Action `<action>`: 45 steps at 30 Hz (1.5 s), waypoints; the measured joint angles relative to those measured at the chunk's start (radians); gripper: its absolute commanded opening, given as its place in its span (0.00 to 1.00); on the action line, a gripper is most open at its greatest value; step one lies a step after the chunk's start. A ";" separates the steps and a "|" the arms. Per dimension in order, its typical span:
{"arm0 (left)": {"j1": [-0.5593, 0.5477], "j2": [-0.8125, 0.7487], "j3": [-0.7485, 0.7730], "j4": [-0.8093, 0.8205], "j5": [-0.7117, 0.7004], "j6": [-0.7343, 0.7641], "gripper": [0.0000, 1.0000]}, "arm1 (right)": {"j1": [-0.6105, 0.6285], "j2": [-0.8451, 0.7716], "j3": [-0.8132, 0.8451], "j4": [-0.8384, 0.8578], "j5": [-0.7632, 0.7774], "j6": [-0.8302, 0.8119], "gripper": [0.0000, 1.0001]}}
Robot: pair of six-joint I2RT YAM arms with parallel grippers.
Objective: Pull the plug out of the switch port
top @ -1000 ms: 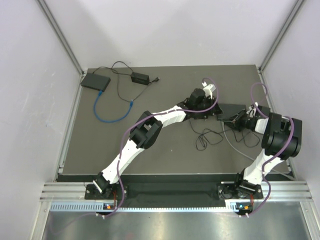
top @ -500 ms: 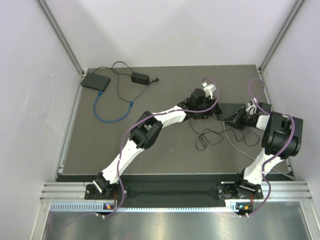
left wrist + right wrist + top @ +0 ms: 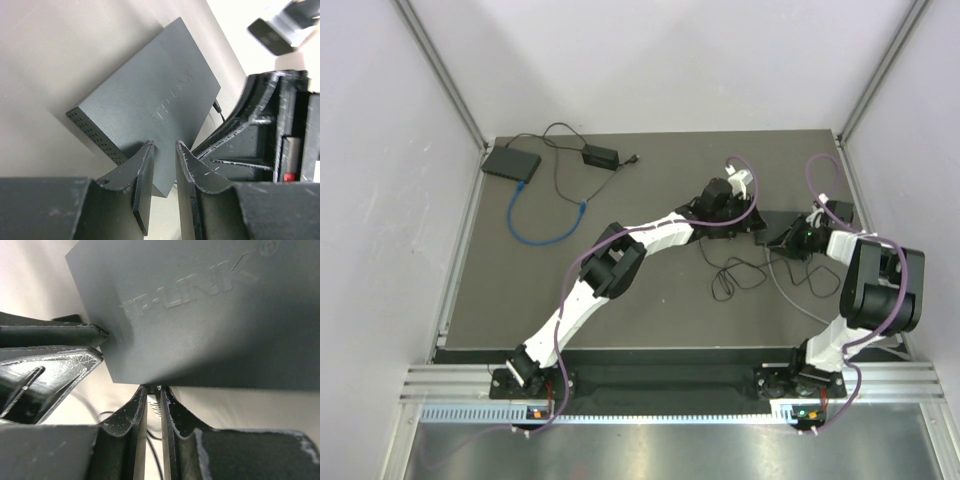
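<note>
A grey cable is seen curving over the near right of the table. A small pale piece, taken to be its plug, is pinched between the nearly closed fingers of the right gripper. It is held right at the edge of the TP-Link switch. The switch lies right of the table's middle, between the two grippers. Its left edge is clamped by the left gripper, so the body is braced. The plug is judged not yet drawn out. Both grips are closed for now, and both are about to open again. At the far left, a second switch with a blue cable is untouched.
</note>
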 measured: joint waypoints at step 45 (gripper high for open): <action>-0.003 -0.123 -0.138 -0.048 -0.018 0.115 0.59 | 0.019 -0.096 -0.126 0.052 0.015 0.033 0.23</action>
